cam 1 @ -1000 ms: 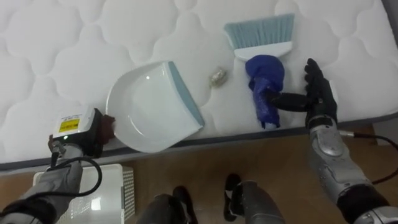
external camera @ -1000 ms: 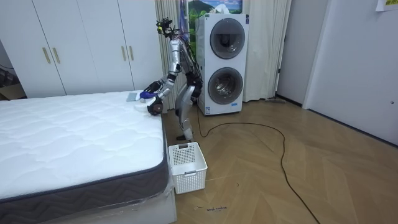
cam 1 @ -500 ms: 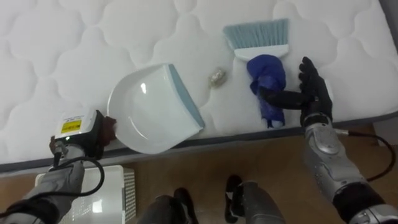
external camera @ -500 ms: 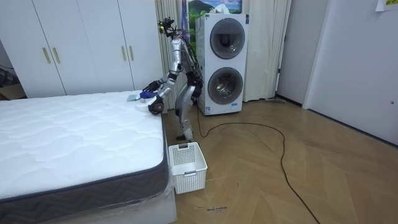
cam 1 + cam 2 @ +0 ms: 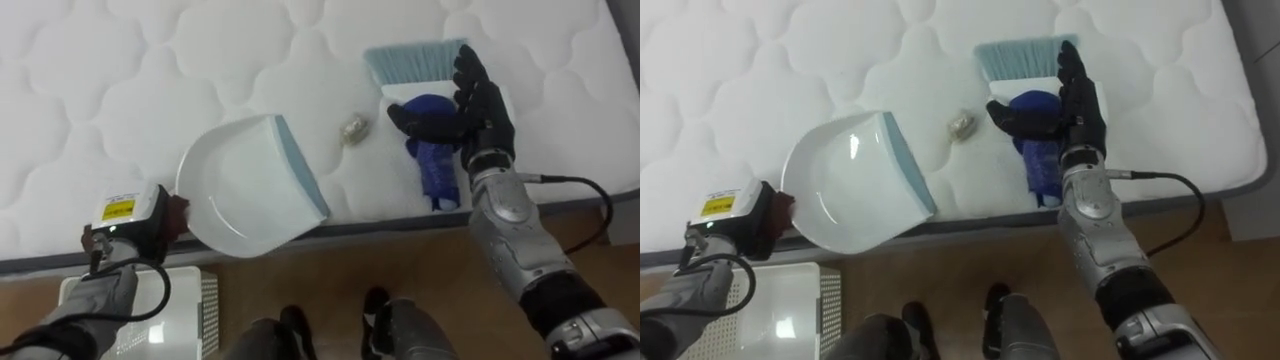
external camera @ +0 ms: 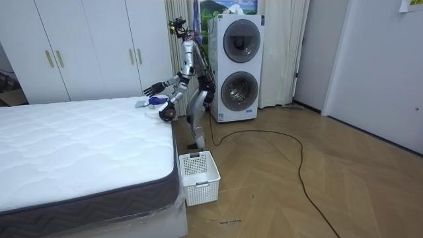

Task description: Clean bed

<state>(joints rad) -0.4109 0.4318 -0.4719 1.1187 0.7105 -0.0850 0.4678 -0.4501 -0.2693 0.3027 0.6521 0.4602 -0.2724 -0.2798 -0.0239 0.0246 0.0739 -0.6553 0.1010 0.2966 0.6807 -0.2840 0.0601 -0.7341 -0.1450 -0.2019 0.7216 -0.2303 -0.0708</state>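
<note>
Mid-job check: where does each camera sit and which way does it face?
Left eye view: on the robot's head, looking down at the mattress edge; shows the left robot hand on the dustpan handle and the open right robot hand above the blue brush.
Right eye view: just beside it, same downward look, same two arms.
Room view: stands across the room, facing the mattress corner and stacked washing machines; shows the whole robot.
Shared: both eye views show the dustpan, blue brush and crumpled scrap.
</note>
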